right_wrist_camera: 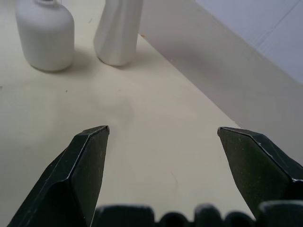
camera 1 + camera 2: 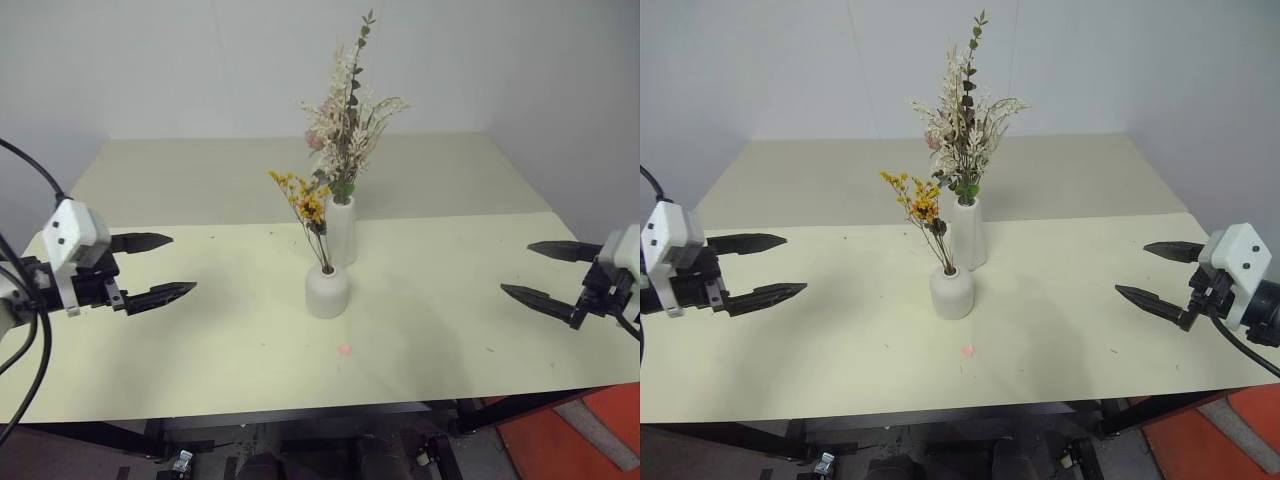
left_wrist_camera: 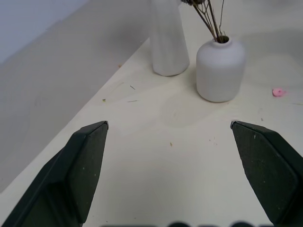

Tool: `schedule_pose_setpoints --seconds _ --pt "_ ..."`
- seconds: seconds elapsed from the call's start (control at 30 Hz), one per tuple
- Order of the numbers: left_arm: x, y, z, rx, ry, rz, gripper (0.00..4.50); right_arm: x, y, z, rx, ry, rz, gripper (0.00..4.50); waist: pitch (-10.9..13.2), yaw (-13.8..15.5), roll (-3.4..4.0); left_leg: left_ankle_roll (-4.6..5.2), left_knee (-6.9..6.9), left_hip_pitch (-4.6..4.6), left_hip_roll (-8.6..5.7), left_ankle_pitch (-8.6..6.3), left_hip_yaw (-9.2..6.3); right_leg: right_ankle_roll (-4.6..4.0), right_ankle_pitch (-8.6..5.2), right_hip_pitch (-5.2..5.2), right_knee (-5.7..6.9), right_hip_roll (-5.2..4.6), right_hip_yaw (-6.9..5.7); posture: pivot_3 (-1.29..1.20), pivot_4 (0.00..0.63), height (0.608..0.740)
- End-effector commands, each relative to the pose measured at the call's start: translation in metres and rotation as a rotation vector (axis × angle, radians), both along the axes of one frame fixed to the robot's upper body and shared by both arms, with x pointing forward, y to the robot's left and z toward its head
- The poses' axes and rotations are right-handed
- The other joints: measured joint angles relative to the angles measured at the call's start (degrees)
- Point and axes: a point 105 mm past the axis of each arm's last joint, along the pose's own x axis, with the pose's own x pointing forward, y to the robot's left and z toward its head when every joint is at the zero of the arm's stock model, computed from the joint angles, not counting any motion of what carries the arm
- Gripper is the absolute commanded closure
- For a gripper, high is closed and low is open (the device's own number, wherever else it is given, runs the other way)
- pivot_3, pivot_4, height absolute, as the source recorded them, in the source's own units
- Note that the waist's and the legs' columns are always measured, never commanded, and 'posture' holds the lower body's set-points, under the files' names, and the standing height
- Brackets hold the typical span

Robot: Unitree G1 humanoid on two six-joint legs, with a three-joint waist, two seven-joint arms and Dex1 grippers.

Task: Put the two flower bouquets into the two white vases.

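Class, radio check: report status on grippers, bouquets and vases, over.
Left gripper and right gripper open, empty. Bushy bouquet in tall vase; yellow sprig in squat vase. Small pink scrap on table, not obstructing.

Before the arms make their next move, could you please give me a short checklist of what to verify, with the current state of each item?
1. Big cream and pink bouquet stands in the tall vase: ok.
2. Yellow sprig has its stem in the top hole of the squat vase: ok.
3. Both vases upright on the table: ok.
4. Left tool open, holding nothing, well apart from the vases: ok.
5. Right tool open, holding nothing, well apart from the vases: ok.
6. Small pink bit lies on the table in front of the squat vase; what it is: cannot tell.
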Motion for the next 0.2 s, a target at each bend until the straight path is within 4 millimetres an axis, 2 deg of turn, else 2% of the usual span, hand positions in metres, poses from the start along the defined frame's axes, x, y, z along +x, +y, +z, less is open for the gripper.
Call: schedule_pose_setpoints --seconds 0.03,0.1,0.2 --pt "-0.008 -0.0066 0.0075 0.02 -0.013 -0.021 0.0 -0.0016 0.0061 0.0033 0.008 -0.004 0.023 0.19 0.02 0.08 -0.01 0.0 -0.01 0.0 0.0 0.0 0.0 0.01 -0.01 0.0 0.0 0.0 0.0 0.0 0.15 0.74" --pt "-0.0093 -0.0108 0.0115 0.008 -0.023 -0.028 0.0 -0.0021 0.006 0.0062 0.016 -0.009 0.035 0.19 0.02 0.16 -0.01 0.0 0.0 -0.03 0.0 0.0 0.0 0.01 -0.01 -0.04 0.01 0.0 0.0 0.0 0.15 0.74" --pt "-0.0065 -0.0072 0.011 0.013 -0.027 -0.005 0.0 0.0053 0.0066 0.0047 0.02 -0.028 0.032 0.19 0.02 0.24 -0.01 0.0 0.01 -0.03 -0.01 0.0 0.0 0.01 -0.01 -0.03 0.01 -0.02 0.0 0.0 0.15 0.74"
